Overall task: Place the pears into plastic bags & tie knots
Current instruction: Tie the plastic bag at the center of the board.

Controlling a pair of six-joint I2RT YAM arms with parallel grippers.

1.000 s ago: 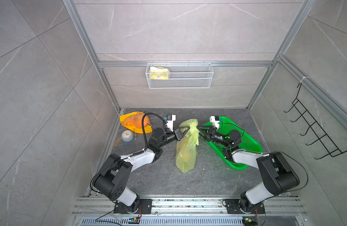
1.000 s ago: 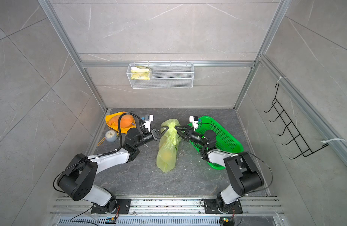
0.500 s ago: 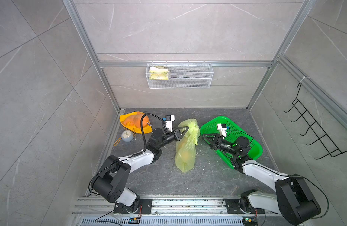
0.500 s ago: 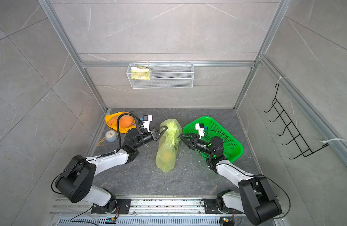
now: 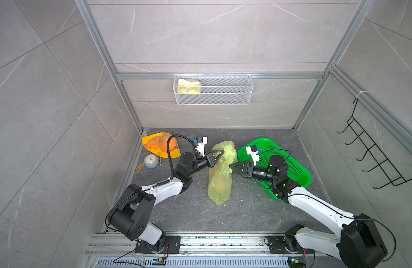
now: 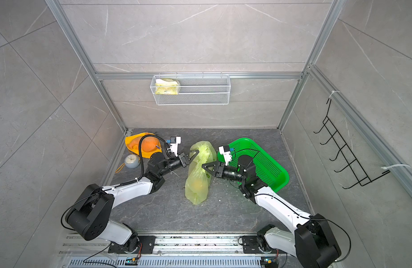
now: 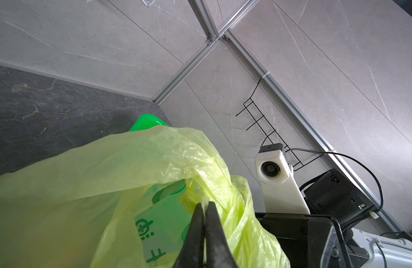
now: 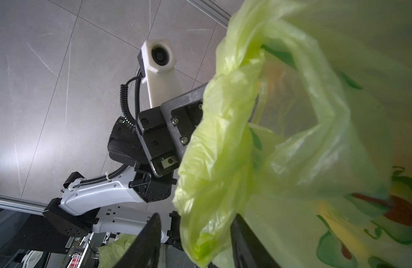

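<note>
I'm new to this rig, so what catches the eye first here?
A yellow-green plastic bag stands mid-floor between both arms. The left gripper is shut on its top, and the right gripper has its fingers open around a bunched part. A bright green basket lies beneath the right arm.

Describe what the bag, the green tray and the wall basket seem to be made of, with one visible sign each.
Bag: thin plastic film, translucent and slightly glossy; it lies in crinkled folds and is see-through.
Tray: probably moulded plastic, glossy bright green; it has rows of small holes.
Wall basket: likely metal mesh with a pale finish; it is a fine, see-through grid.
</note>
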